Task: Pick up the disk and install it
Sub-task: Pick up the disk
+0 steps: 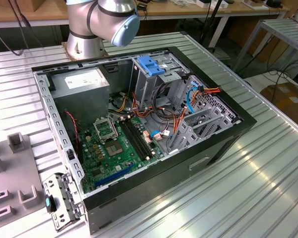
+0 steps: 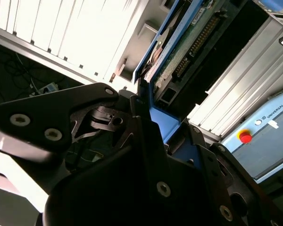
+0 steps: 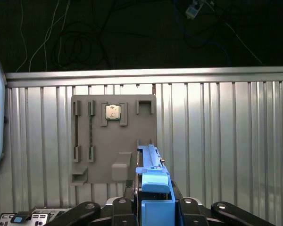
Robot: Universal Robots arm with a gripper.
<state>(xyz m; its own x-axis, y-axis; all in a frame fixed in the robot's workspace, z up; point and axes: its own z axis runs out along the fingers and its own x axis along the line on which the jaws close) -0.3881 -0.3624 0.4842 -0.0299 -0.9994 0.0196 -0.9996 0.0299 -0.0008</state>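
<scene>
The black gripper (image 3: 154, 203) hides the part of the flat metal disk in a blue plastic frame (image 3: 151, 162) between its fingers.

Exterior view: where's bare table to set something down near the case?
Bare table runs beside the case at the exterior view's right, out to its edge. Crowded: the grey fixture plate and loose bracket at that view's left, cables inside the case. The gripper holds the disk.
</scene>
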